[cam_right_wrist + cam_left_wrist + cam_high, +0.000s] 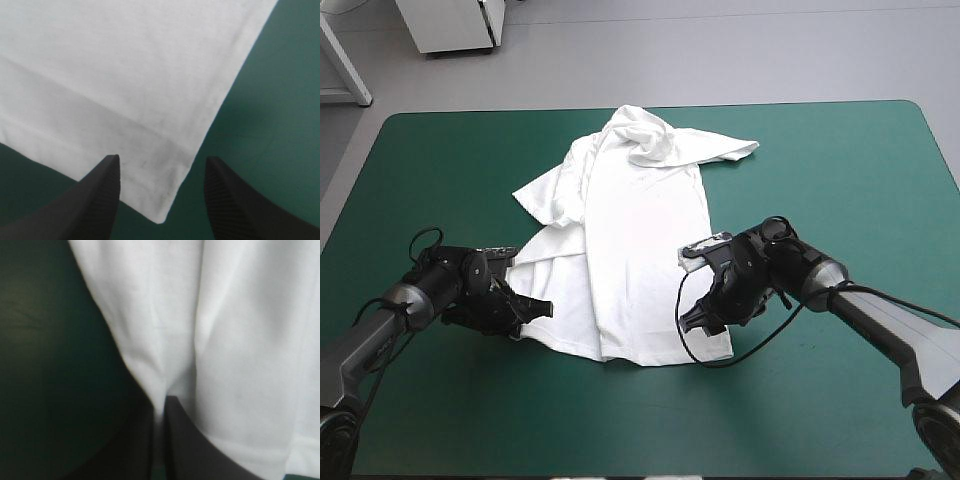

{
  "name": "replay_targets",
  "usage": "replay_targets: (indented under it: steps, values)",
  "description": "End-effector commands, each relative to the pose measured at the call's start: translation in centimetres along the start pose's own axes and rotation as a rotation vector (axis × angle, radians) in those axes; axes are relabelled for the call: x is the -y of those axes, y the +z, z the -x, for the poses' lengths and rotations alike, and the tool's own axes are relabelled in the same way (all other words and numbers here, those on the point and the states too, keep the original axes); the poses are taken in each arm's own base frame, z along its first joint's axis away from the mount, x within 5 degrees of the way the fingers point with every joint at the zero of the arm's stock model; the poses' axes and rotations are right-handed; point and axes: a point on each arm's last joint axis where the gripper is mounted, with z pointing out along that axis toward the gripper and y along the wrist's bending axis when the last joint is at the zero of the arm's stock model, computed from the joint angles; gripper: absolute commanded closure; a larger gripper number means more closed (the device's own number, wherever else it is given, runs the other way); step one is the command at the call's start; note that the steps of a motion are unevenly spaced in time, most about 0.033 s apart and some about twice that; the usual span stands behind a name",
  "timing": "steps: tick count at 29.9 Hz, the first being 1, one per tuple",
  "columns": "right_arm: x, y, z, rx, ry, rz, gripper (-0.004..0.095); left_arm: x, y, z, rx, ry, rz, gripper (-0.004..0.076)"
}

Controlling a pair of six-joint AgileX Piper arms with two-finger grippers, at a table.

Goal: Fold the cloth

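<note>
**Take the right hem corner before you lift anything**

The T-shirt (642,215) lies spread along the middle of the teal-green cover (840,180), hem toward you and collar end bunched toward the far edge; its left side looks partly turned in over the body. Your left gripper (536,309) sits at the near left hem corner; its wrist view shows the black fingers all but closed with a ridge of white cloth pinched between them, so that side is held. Your right gripper (692,318) is at the near right hem corner, fingers wide apart; the corner lies flat on the cover between them, ungripped.

The step in hand is likely securing that second corner. Ease the right gripper forward and low, so the doubled hem band sits well inside the fingers rather than at their tips; then close. Take only a little cloth, about as much as the left side has, so the hem hangs level. Raise both arms together; a one-sided pull would probably skew the body and worsen the bunching at the collar.
</note>
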Motion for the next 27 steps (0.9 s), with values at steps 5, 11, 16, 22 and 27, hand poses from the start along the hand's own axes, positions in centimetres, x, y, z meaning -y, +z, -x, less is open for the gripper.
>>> replay_targets:
  steps: [5,11,16,22,27]
  values:
    - [-1.2,0.5,-1.3,0.023,-0.017,0.014,0.0447,-0.2,1.2,0.3,0.036,0.016,0.017,0.0733]
    - [-2.6,2.2,-2.3,0.037,-0.052,-0.03,0.0475,-0.2,1.2,0.3,0.036,0.015,0.017,0.0733]
    - [-3.0,5.0,-2.7,-0.019,-0.059,-0.072,0.0543,-0.1,1.2,0.4,0.044,0.009,0.008,0.0733]
    - [-2.9,9.7,-3.7,-0.218,-0.032,-0.085,0.0747,0.1,1.0,0.7,0.054,0.0,-0.004,0.0733]
    - [-2.9,9.9,-3.7,-0.245,-0.026,-0.082,0.0927,0.2,0.6,1.1,0.077,0.002,-0.009,0.0733]
